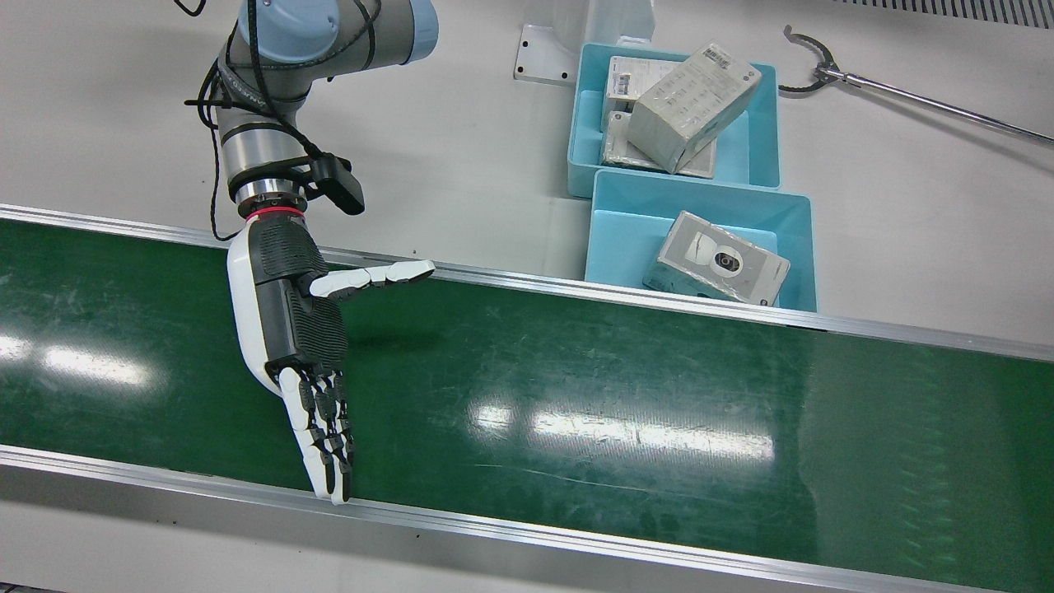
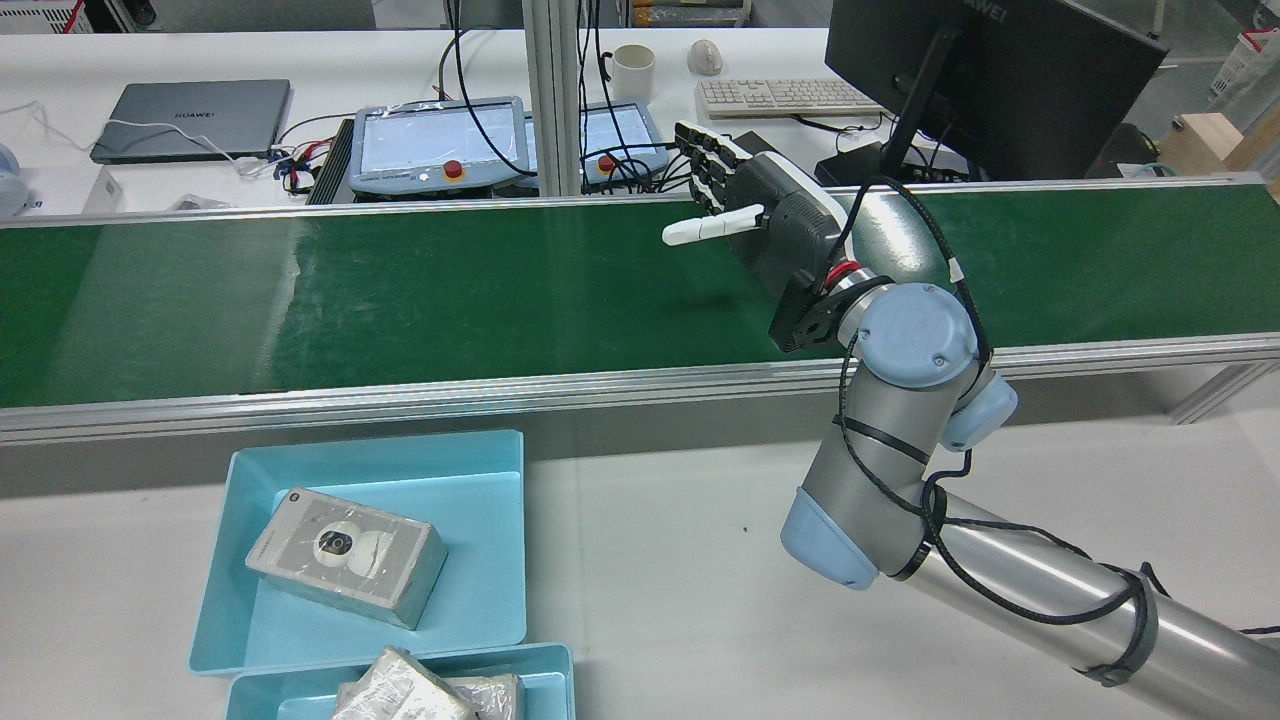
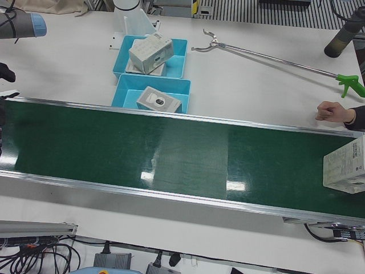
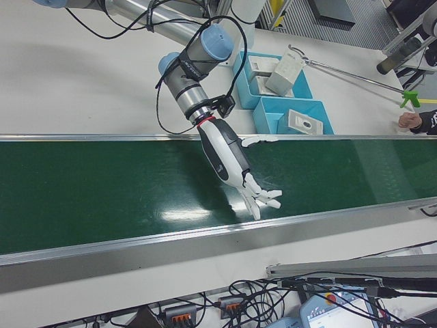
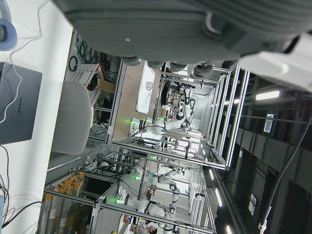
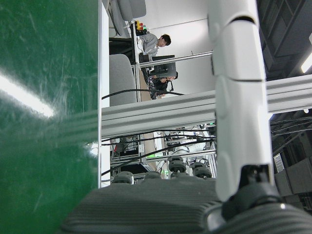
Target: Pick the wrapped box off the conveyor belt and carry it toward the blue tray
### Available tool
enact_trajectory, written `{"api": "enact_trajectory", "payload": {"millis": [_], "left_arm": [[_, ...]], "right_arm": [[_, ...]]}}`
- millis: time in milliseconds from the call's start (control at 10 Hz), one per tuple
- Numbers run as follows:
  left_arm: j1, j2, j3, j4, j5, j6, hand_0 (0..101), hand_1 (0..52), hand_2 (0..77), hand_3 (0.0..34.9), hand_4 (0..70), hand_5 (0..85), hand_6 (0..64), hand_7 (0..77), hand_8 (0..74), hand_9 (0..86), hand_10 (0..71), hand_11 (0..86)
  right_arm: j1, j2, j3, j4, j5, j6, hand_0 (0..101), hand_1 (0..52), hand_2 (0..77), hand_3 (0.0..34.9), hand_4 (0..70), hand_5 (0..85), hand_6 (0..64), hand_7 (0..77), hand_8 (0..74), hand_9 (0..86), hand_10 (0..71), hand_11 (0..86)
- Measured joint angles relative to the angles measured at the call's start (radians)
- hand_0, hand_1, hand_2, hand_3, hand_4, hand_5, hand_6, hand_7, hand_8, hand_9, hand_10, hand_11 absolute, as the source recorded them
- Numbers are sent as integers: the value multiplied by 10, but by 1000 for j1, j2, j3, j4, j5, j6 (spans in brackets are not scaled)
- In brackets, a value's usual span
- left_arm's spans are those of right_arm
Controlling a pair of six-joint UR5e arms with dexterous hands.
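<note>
Dark green conveyor belt (image 1: pixel 576 395) with pale glare streaks, edged in silver rails. At lower left of the front view, white-and-black right hand (image 1: pixel 288 329) with a red wrist ring. At upper right, light blue tray (image 1: pixel 790 247) around a grey wrapped box (image 1: pixel 716 269) printed with a white camera. At far right of the left-front view, whitish wrapped box (image 3: pixel 345 166).

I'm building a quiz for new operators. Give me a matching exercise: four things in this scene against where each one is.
1 wrapped box
2 right robot hand
3 grabber tool
4 camera box

A in a blue tray
B on the white table
C lying on the belt
D open above the belt

Pairs: 1-C, 2-D, 3-B, 4-A.
</note>
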Motion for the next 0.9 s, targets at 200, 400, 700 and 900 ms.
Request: {"api": "enact_trajectory", "payload": {"millis": [200, 400, 700, 900], "left_arm": [[0, 0, 0, 0, 0, 0, 0, 0, 5, 0, 0, 11, 5, 5, 5, 5, 0, 5], [0, 0, 0, 0, 0, 0, 0, 0, 11, 0, 0, 11, 0, 5, 5, 5, 5, 5], [0, 0, 0, 0, 0, 0, 0, 0, 11, 0, 0, 11, 5, 5, 5, 5, 5, 5], [0, 0, 0, 0, 0, 0, 0, 0, 11, 0, 0, 11, 5, 5, 5, 5, 5, 5]], "right_arm": [[-6, 2, 0, 0, -1, 0, 505, 180, 55, 54, 0, 22, 0, 0, 0, 11, 0, 11], [-11, 3, 0, 1, -1, 0, 500, 180, 60, 23, 27, 49, 0, 0, 0, 11, 0, 11], [-14, 4, 0, 2, -2, -1, 501, 169, 71, 3, 38, 49, 0, 0, 0, 11, 0, 11], [-18, 4, 1, 12, -2, -2, 500, 169, 71, 4, 60, 65, 0, 0, 0, 11, 0, 16]]}}
